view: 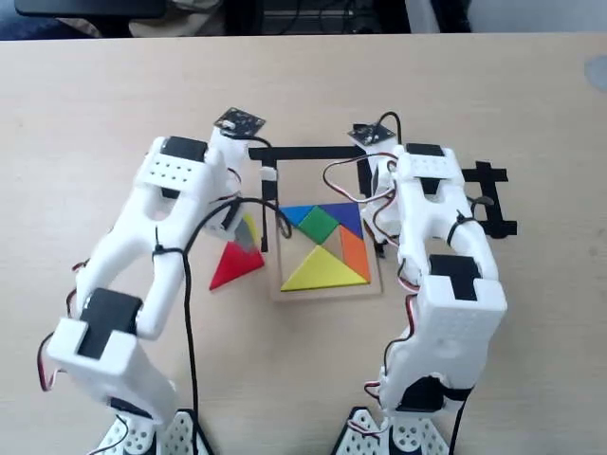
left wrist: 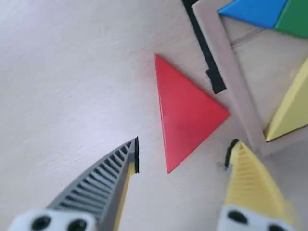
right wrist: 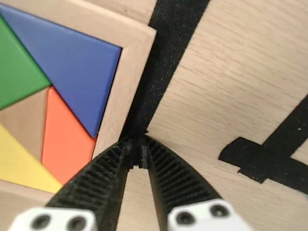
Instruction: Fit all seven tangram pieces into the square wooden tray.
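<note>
The square wooden tray (view: 325,293) holds blue (view: 302,214), green (view: 321,226), dark blue (view: 347,216), orange (view: 353,251) and yellow (view: 324,270) pieces. A red triangle (view: 235,265) lies flat on the table just left of the tray. My left gripper (left wrist: 183,155) hangs open right above it, its grey finger (left wrist: 108,180) on one side and its yellow finger (left wrist: 250,178) by the tray rim (left wrist: 231,72). My right gripper (right wrist: 139,151) is shut on nothing, its tips low at the tray's right rim (right wrist: 130,82) beside the dark blue piece (right wrist: 72,62) and orange piece (right wrist: 65,139).
Black tape (view: 303,152) marks lines behind the tray, with more tape (view: 493,204) to its right. In the right wrist view the tape (right wrist: 173,53) runs along the tray's outer edge. Both white arms flank the tray closely.
</note>
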### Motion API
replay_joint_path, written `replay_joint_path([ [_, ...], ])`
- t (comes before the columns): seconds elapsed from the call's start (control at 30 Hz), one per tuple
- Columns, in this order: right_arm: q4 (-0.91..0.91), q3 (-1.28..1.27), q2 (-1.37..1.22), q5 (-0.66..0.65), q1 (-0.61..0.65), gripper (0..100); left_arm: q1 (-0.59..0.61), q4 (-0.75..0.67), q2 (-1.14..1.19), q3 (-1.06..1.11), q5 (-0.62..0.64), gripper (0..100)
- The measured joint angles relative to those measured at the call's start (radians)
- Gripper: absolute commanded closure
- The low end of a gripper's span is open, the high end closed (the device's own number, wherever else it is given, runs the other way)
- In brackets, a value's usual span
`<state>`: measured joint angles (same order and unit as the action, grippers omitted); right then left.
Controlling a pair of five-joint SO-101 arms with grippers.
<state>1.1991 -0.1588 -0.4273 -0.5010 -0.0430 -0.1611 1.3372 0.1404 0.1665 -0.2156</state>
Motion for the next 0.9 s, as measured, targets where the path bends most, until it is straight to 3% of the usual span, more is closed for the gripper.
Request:
replay_joint_path([
  [0.13, 0.0, 0.0, 0.0, 0.0, 0.0, 98.8, -0.046, -0.043, -0.012, 0.068, 0.011, 64],
  [0.33, 0.0, -0.003, 0.002, 0.0, 0.0, 98.8, -0.014, -0.207, 0.064, 0.117, 0.017, 64],
  [0.9, 0.0, -0.003, 0.002, 0.0, 0.0, 98.8, 0.006, -0.265, 0.117, 0.127, 0.018, 64],
])
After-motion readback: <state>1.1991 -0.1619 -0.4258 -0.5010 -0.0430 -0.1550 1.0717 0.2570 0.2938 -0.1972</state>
